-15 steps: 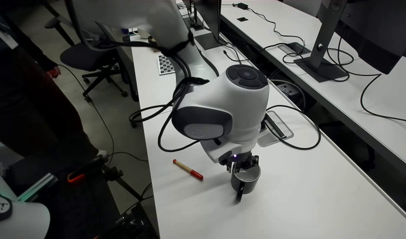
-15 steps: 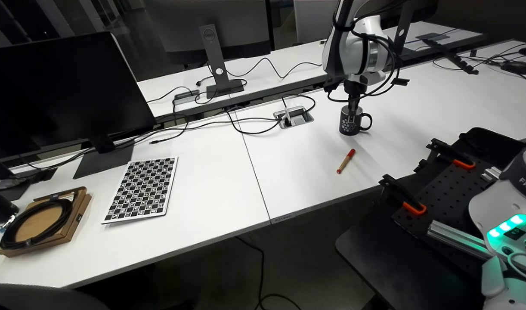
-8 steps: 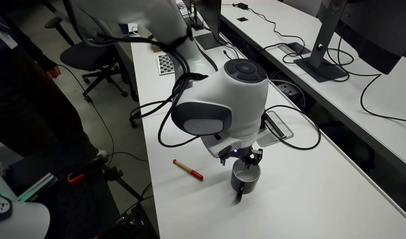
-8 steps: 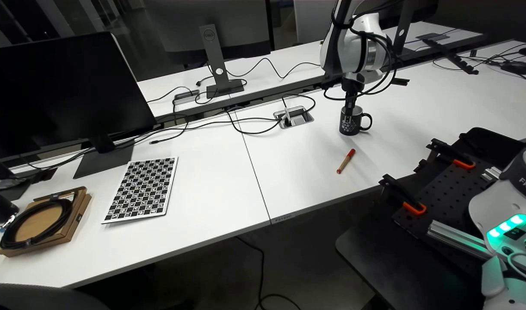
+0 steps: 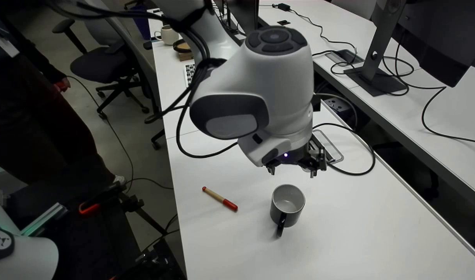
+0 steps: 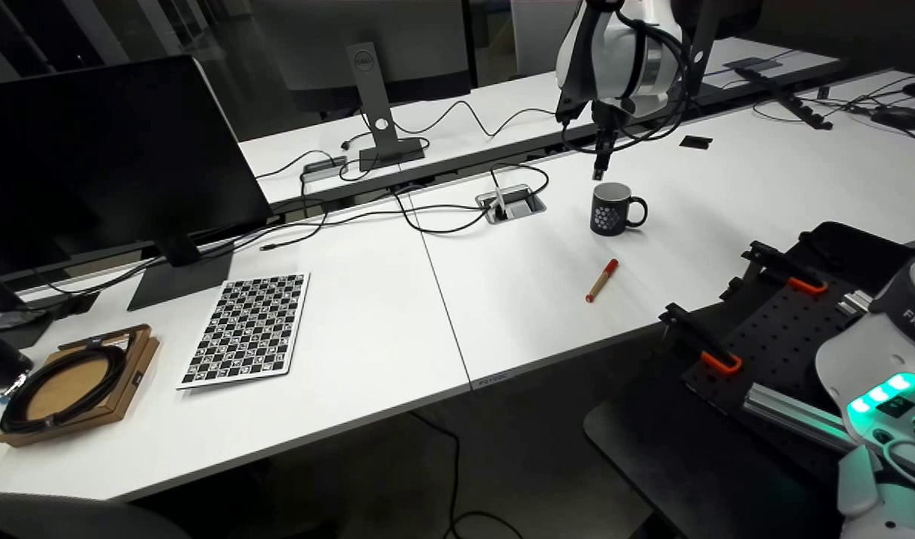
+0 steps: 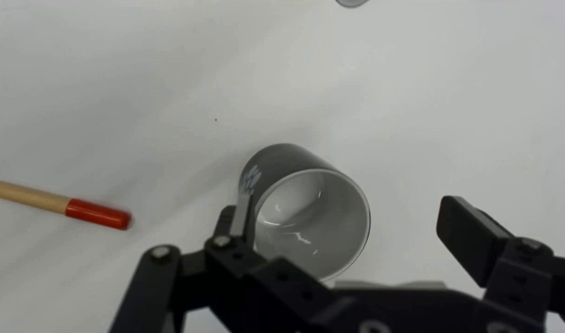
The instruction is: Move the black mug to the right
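The black mug [image 5: 277, 215] stands upright on the white table, its grey inside showing. Its handle points towards the camera in that exterior view; in an exterior view the mug [image 6: 606, 215] shows a pale dotted pattern and the handle on its right side. My gripper [image 5: 292, 173] hangs above and a little behind it, open, with nothing between the fingers. In the wrist view the mug [image 7: 285, 157] lies below the jaws, nearer the left finger [image 7: 240, 217], which covers part of its rim. The right finger [image 7: 469, 240] is well apart from it. The handle is hidden there.
A red-capped wooden marker [image 5: 219, 198] lies on the table beside the mug. A cable box [image 6: 511, 203] with black cables is set into the tabletop behind. A checkered board [image 6: 248, 329], a monitor [image 6: 120, 165] and a cable on a cardboard box [image 6: 76, 385] are farther off.
The gripper has opened and risen out of the mug, moving up and back away from it. The mug stays where it was, and so does the marker.
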`<state>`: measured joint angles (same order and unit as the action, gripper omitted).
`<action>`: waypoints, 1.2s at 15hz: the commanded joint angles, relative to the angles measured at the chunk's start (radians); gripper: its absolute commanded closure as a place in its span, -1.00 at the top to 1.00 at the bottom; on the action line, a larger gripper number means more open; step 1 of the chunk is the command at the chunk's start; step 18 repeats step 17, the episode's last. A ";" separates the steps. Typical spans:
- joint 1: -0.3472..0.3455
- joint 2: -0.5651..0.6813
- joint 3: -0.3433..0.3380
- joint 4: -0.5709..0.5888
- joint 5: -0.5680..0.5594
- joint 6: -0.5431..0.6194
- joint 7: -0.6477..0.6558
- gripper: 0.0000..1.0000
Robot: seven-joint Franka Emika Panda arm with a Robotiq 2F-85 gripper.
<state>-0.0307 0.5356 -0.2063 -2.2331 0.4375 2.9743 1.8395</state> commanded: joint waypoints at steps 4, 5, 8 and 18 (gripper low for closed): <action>-0.181 -0.161 0.285 -0.102 0.035 0.075 -0.327 1.00; -0.227 -0.170 0.346 -0.102 0.049 0.073 -0.386 1.00; -0.403 -0.171 0.562 -0.078 0.118 0.041 -0.589 1.00; -0.367 -0.148 0.532 -0.070 0.099 0.055 -0.541 1.00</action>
